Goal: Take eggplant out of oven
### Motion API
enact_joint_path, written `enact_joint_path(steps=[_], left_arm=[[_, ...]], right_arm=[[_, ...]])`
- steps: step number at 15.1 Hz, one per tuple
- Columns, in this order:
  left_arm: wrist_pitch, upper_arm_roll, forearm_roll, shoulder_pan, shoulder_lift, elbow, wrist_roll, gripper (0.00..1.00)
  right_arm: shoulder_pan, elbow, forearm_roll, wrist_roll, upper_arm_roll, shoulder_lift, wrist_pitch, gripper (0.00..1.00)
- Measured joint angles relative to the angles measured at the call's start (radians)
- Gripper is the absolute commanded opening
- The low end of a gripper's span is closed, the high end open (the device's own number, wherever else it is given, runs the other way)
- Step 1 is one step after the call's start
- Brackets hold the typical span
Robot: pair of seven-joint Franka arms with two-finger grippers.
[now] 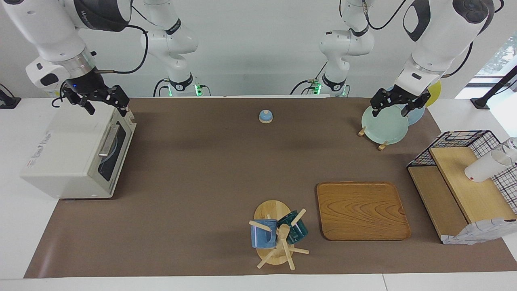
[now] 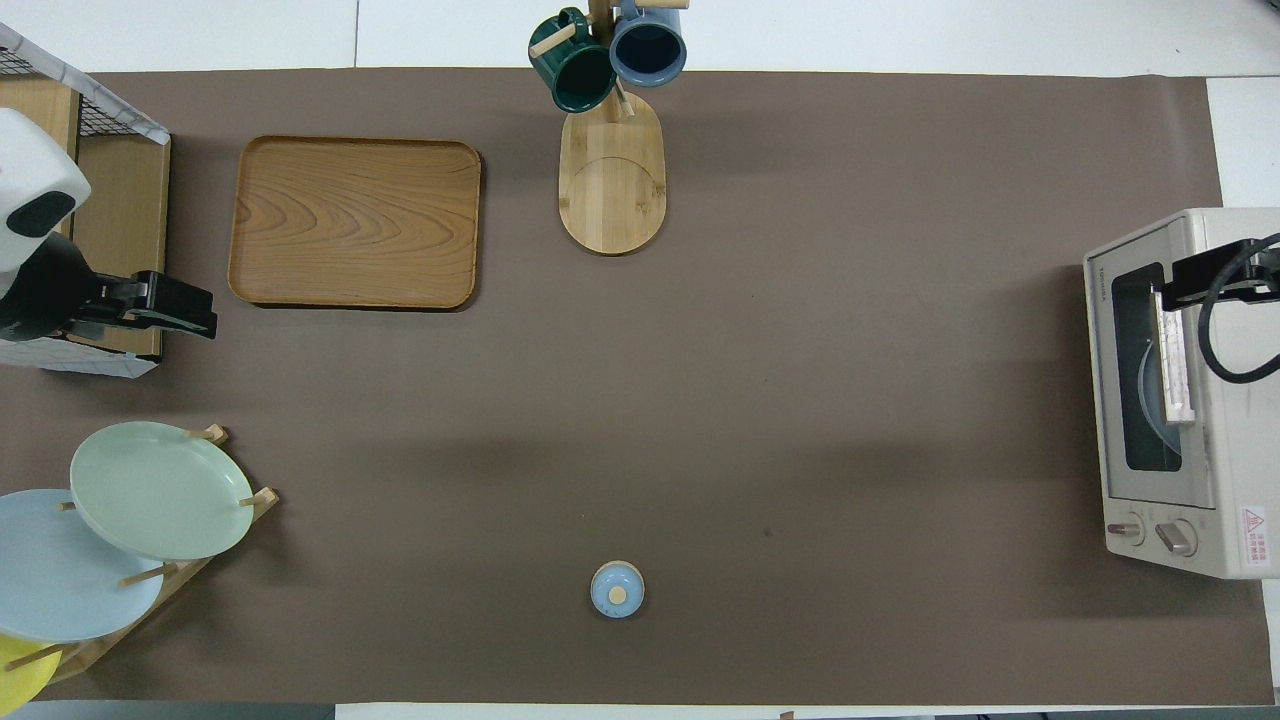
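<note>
The cream-white oven (image 1: 68, 149) stands at the right arm's end of the table, its door shut. It also shows in the overhead view (image 2: 1225, 450). Through the dark window a pale blue plate (image 2: 1148, 395) shows. The eggplant is hidden. My right gripper (image 1: 106, 106) hangs open and empty just above the oven's top, over the door's upper edge and near the metal handle (image 1: 107, 141); the overhead view shows it there too (image 2: 1200, 275). My left gripper (image 1: 391, 110) is open and empty, up over the plate rack, and waits.
A plate rack with a green plate (image 1: 383, 125) stands near the left arm. A small blue lidded piece (image 1: 265, 116) sits mid-table. A wooden tray (image 1: 361, 210), a mug tree (image 1: 274, 234) and a wire basket shelf (image 1: 464, 182) lie farther out.
</note>
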Motion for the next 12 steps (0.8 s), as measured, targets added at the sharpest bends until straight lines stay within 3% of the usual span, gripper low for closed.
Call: enact_joint_path(steps=[1, 2, 3, 4, 6, 12], left_arm=[[0.000, 0.000, 0.000, 0.000, 0.000, 0.000, 0.000, 1.00], [0.000, 0.000, 0.000, 0.000, 0.000, 0.000, 0.000, 1.00], [0.000, 0.000, 0.000, 0.000, 0.000, 0.000, 0.000, 1.00], [0.000, 0.000, 0.000, 0.000, 0.000, 0.000, 0.000, 1.00], [0.000, 0.000, 0.000, 0.000, 0.000, 0.000, 0.000, 1.00], [0.000, 0.000, 0.000, 0.000, 0.000, 0.000, 0.000, 1.00]], right_arm=[[0.000, 0.000, 0.000, 0.000, 0.000, 0.000, 0.000, 1.00], [0.000, 0.000, 0.000, 0.000, 0.000, 0.000, 0.000, 0.81], [0.000, 0.000, 0.000, 0.000, 0.000, 0.000, 0.000, 0.52], [0.001, 0.000, 0.000, 0.000, 0.000, 0.000, 0.000, 0.32], [0.003, 0.000, 0.000, -0.001, 0.001, 0.000, 0.000, 0.00], [-0.001, -0.043, -0.004, -0.086, -0.003, -0.010, 0.031, 0.00]])
